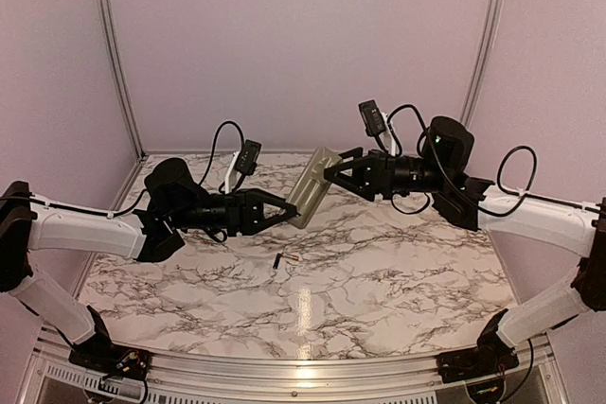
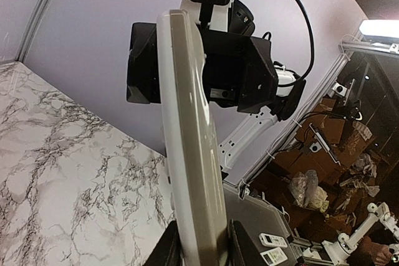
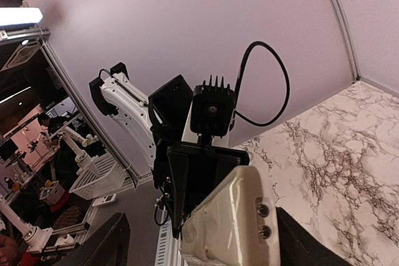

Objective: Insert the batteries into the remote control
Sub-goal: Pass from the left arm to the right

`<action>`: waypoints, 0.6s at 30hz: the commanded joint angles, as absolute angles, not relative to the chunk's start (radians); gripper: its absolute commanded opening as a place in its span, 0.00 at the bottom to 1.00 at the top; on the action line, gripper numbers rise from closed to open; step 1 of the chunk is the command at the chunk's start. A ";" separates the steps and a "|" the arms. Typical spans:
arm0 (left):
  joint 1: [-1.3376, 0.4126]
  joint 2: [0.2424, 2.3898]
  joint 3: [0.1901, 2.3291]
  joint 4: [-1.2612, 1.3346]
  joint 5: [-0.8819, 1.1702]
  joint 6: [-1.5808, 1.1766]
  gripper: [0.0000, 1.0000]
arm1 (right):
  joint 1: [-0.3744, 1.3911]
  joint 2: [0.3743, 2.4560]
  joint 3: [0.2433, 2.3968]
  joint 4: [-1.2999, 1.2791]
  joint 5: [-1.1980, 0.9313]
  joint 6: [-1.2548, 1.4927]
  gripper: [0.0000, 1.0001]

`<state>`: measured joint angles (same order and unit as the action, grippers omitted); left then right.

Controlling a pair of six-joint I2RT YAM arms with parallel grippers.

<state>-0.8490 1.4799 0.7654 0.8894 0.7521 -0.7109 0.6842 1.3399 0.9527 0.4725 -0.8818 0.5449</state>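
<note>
The remote control [image 1: 311,186] hangs above the marble table [image 1: 398,272] between both arms, its grey-tan back showing. My left gripper [image 1: 280,207] is shut on its lower end. In the left wrist view the remote [image 2: 190,123] stands edge-on between my fingers [image 2: 240,244]. My right gripper [image 1: 330,173] is open and straddles the upper end. In the right wrist view its fingers [image 3: 112,241] stand wide apart around the remote's end [image 3: 227,222], where two small dark round spots [image 3: 263,219] show; I cannot tell what they are. One thin dark battery [image 1: 276,260] lies on the table below.
A faint small piece [image 1: 294,259] lies just right of the battery. Pale walls and metal posts [image 1: 112,54] enclose the table at back and sides. The metal rail [image 1: 284,376] runs along the near edge.
</note>
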 commanded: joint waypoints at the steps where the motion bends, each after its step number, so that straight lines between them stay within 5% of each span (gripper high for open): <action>1: -0.854 1.506 0.787 0.925 0.769 -0.704 0.00 | 0.681 1.351 0.973 0.488 -0.882 0.585 0.70; 15: -0.859 1.537 0.796 0.948 0.794 -0.731 0.00 | 0.681 1.376 0.994 0.451 -0.892 0.575 0.39; 18: -0.860 1.536 0.795 0.940 0.784 -0.732 0.00 | 0.680 1.382 0.992 0.457 -0.899 0.582 0.25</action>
<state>-0.8566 1.5242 0.7692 0.9043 0.7792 -0.7273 0.6838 1.3754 0.9527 0.4519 -0.8814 0.5789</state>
